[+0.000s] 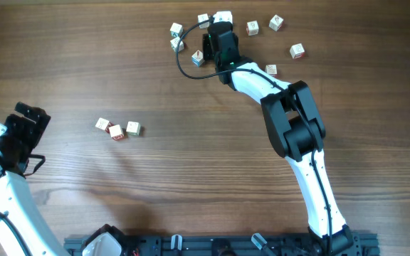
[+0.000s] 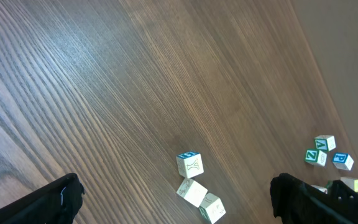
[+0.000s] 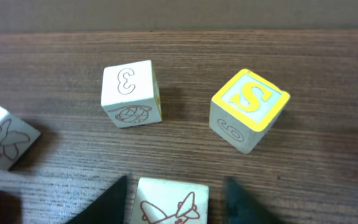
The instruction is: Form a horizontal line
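**Wood worktop: left arm parked wide, right arm stretched to the far cubes**

Nearest the robot, the left arm [image 1: 6,195] rises from the lower-left corner of the overhead view and stays at the left edge of the worktop [image 1: 191,178]. Its own camera shows the left end effector [image 2: 178,178] spread wide, with one black finger in each bottom corner and nothing held between them.

Just ahead of it lies the horizontal line [image 1: 117,129], left of the worktop's centre. It is three whitish cubes roughly edge to edge, the middle one set a little lower, so the row is slightly crooked. The overhead view shows reddish marks on them. The left wrist view sees the three from one end and shows blue marks on the nearest and green on the farthest.

The right arm [image 1: 294,121] climbs from the lower right to a black elbow, and its white forearm then angles up and left to the far side. From overhead its head hides what lies beneath it. The right wrist view shows the right end effector [image 3: 176,182] with its fingers close on both sides of the aeroplane cube [image 3: 169,205]. I cannot tell whether they press it.

Beyond that stand the 3 cube [image 3: 131,93] and the yellow-edged S cube [image 3: 249,109], set apart from each other. The overhead view adds loose cubes [image 1: 275,23] scattered around the far edge.
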Tool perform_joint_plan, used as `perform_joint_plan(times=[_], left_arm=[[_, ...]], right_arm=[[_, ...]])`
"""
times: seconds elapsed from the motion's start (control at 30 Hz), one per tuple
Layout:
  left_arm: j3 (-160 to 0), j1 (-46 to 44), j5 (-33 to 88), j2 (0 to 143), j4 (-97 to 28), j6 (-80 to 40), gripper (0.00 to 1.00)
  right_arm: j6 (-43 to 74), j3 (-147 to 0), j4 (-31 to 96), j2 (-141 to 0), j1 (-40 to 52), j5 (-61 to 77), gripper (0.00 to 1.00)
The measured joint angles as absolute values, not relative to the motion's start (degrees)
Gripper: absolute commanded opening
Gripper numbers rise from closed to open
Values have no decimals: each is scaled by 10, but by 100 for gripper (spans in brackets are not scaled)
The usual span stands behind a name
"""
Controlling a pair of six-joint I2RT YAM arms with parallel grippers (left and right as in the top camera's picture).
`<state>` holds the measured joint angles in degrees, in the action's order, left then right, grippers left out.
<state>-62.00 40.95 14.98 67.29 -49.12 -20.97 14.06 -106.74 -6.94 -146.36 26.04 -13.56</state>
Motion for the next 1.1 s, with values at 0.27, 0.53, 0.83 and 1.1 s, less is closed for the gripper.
perform_joint_plan(times=[0.27, 0.53, 0.83, 1.1], left_arm=[[-620, 409, 150, 673, -491, -210, 100], [-620, 409, 150, 673, -492, -210, 100], [-620, 409, 150, 673, -493, -210, 100], [-620, 409, 151, 673, -493, -210, 100]], right_arm=[[133, -1101, -10, -1455, 260, -135, 11], [130, -1104, 184, -1339, 272, -65, 10], [241, -1101, 412, -1269, 357, 121, 6], [365, -955, 266, -1271, 495, 44, 6]])
